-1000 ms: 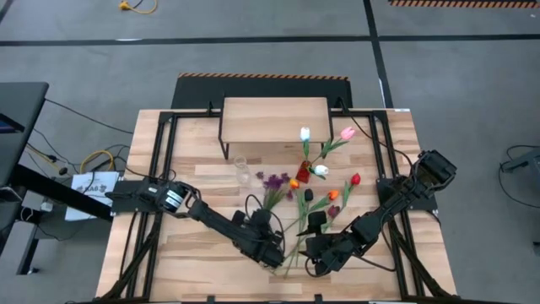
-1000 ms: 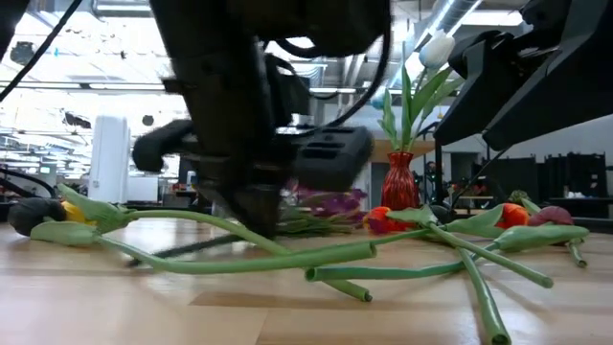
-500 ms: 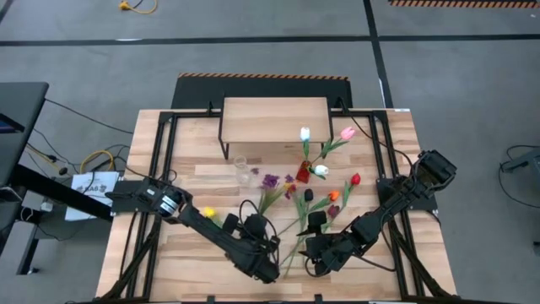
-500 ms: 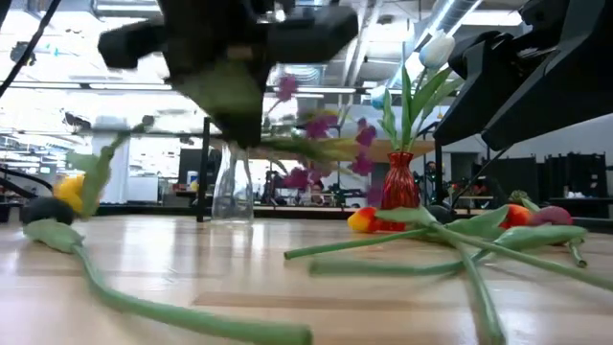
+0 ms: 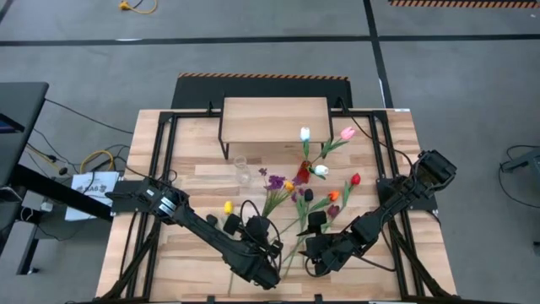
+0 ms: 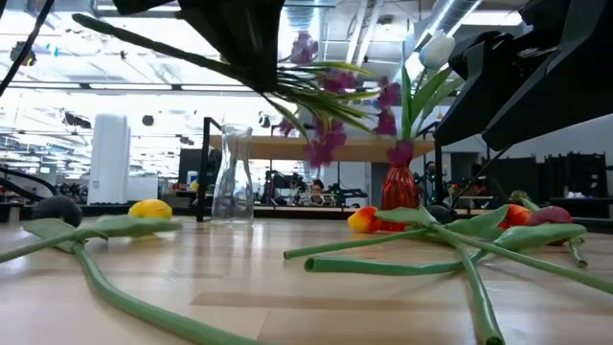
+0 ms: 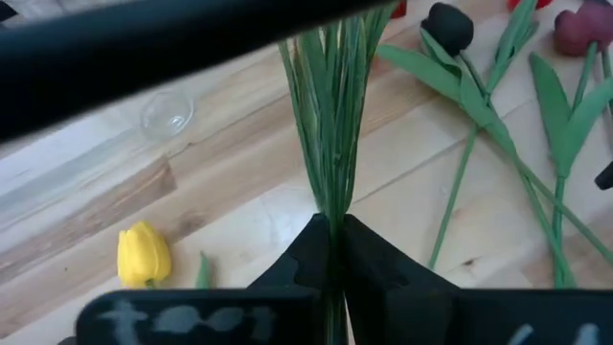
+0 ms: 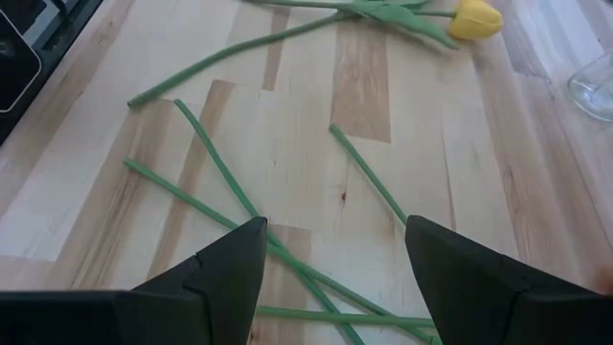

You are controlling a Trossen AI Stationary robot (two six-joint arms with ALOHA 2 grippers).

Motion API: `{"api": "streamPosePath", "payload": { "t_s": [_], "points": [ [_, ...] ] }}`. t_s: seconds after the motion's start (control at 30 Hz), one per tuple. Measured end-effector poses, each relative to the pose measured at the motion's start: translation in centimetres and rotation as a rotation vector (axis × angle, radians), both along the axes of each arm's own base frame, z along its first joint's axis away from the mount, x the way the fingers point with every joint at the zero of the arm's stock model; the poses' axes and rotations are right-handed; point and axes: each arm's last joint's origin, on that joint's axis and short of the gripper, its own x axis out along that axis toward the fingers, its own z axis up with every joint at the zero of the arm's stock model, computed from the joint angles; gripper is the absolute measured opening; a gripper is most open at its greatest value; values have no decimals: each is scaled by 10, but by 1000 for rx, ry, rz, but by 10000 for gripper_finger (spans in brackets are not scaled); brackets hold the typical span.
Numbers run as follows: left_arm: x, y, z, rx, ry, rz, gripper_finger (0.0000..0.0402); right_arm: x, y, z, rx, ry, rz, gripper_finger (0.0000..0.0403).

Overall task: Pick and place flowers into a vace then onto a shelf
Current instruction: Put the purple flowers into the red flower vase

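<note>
Nearest the front edge of the desk (image 5: 169,270): left tool (image 7: 330,251) closed tight on the stem bundle of the purple blossom sprig (image 5: 274,182), lifted clear of the wood, blossoms pointing toward the far side. Just beside, right tool (image 8: 330,251) with fingers spread wide, holding nothing, low over loose green stems (image 8: 230,196).

Step in hand, as judged: carrying the sprig to a vase. Next move calls for turning the sprig stem-down and lowering it into a narrow neck, probably the clear glass vase (image 5: 242,170), empty and upright near the middle of the desk. Risk of knocking this light vase.

Count, as far as visible from above: one yellow tulip (image 5: 227,206) lying beside the left arm; one dark maroon head (image 5: 308,195), one black, two orange (image 5: 333,196) and one red (image 5: 355,179) lying around the middle; one red vase (image 5: 303,174) already holding a few flowers, white (image 5: 305,133) and pink (image 5: 347,133) among them, exact number hard to tell. Farthest: one shelf (image 5: 274,118), nothing on top.
</note>
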Motion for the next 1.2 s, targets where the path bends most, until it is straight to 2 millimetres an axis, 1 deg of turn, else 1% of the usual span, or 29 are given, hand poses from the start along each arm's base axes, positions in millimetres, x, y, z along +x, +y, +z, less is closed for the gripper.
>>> {"api": "streamPosePath", "payload": {
  "t_s": [0.1,0.23,0.4,0.53,0.6,0.67,0.83,1.0,1.1,1.2],
  "points": [
    [0,-1,0,2,14,-15,1,0,0,0,0,0,0,244],
    [-2,-4,-1,-45,77,-39,0,0,0,0,2,1,2,244],
    [-11,-13,0,-214,227,-91,0,0,1,0,4,3,6,244],
    [-23,-24,12,-302,255,-127,0,0,1,0,6,4,8,244],
    [-31,-29,23,-302,221,-143,0,0,1,0,6,4,8,244],
    [-40,-32,38,-279,160,-166,0,0,1,0,6,4,7,244],
    [-69,-38,81,-138,-42,-269,0,0,1,1,16,-6,9,244],
    [-105,-37,128,138,-251,-424,0,4,4,5,43,-58,23,244],
    [-127,-34,148,336,-314,-510,0,7,7,10,58,-116,46,244],
    [-147,-28,158,533,-368,-552,0,13,9,17,80,-197,58,244]
  ]
}}
